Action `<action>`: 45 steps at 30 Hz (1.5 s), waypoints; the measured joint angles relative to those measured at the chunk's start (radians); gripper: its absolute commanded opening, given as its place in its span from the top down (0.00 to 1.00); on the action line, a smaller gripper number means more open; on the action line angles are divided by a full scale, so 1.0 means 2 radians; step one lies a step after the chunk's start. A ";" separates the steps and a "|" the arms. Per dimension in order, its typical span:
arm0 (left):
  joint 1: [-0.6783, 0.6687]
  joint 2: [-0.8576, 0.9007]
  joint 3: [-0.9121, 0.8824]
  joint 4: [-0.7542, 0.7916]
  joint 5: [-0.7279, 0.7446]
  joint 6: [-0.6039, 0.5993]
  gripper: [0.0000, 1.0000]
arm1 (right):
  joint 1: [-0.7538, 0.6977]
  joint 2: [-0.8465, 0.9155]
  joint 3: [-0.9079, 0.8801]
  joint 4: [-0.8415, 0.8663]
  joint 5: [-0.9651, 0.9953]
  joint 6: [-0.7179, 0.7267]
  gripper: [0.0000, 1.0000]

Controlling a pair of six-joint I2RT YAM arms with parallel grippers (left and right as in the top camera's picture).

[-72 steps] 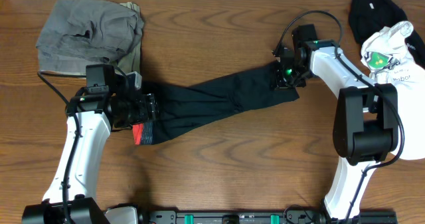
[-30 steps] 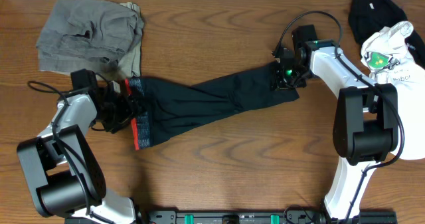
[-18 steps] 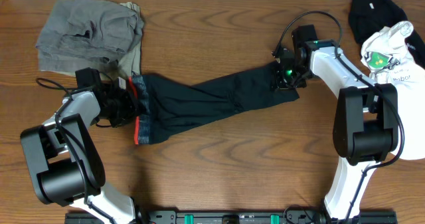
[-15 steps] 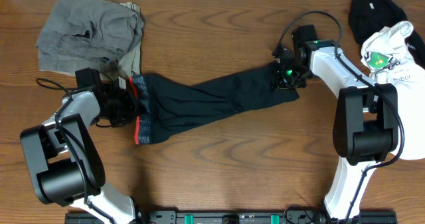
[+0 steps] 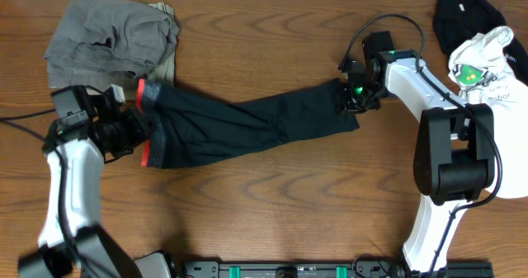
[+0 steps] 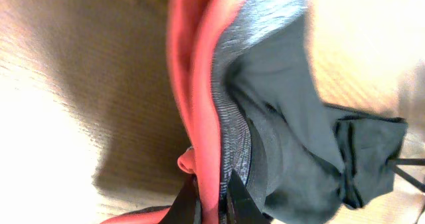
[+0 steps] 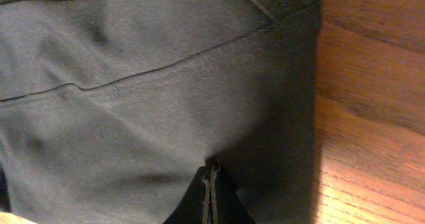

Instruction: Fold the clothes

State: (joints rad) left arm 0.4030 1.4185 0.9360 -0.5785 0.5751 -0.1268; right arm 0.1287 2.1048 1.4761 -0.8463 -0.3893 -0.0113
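Note:
The clothes are long black trousers point(image 5: 239, 125) stretched across the table from left to right. Their grey waistband point(image 6: 229, 124) with its red-orange lining point(image 6: 192, 84) is at the left end. My left gripper point(image 5: 134, 129) is shut on that waistband; in the left wrist view its tips point(image 6: 214, 201) pinch the red lining and grey band between them. My right gripper point(image 5: 348, 96) is at the trousers' far right end. In the right wrist view its jaws point(image 7: 211, 181) are closed tight on the black fabric point(image 7: 133, 98) near the leg's edge.
A crumpled grey garment point(image 5: 111, 35) lies at the back left, just behind the waistband. A black garment point(image 5: 466, 14) and a white item with a green mark point(image 5: 483, 59) sit at the back right. Bare wooden table point(image 5: 272, 204) fills the front.
My left gripper has shut on the waistband and drawn it to the left and slightly back. The trousers now lie straighter. The right gripper has not moved.

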 measured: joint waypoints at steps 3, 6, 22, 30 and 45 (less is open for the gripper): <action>0.000 -0.028 0.000 -0.008 -0.011 0.000 0.94 | 0.000 0.000 0.000 -0.003 0.000 0.000 0.99; 0.000 -0.033 0.000 -0.012 -0.018 0.000 0.94 | 0.000 0.000 0.000 -0.005 0.000 0.000 0.99; -0.202 -0.022 0.002 0.150 -0.052 -0.044 0.94 | 0.000 0.000 0.000 -0.017 -0.015 0.000 0.99; -0.312 0.051 0.004 0.266 -0.059 -0.093 0.94 | 0.000 0.000 0.000 -0.018 -0.015 0.000 0.99; -0.435 0.107 0.042 0.313 -0.100 -0.134 0.94 | 0.000 0.000 0.000 -0.018 -0.015 0.000 0.99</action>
State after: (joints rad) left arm -0.4660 1.6333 1.0206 0.0467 0.3759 -0.3939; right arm 0.1295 2.1048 1.4761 -0.8818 -0.4202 -0.0113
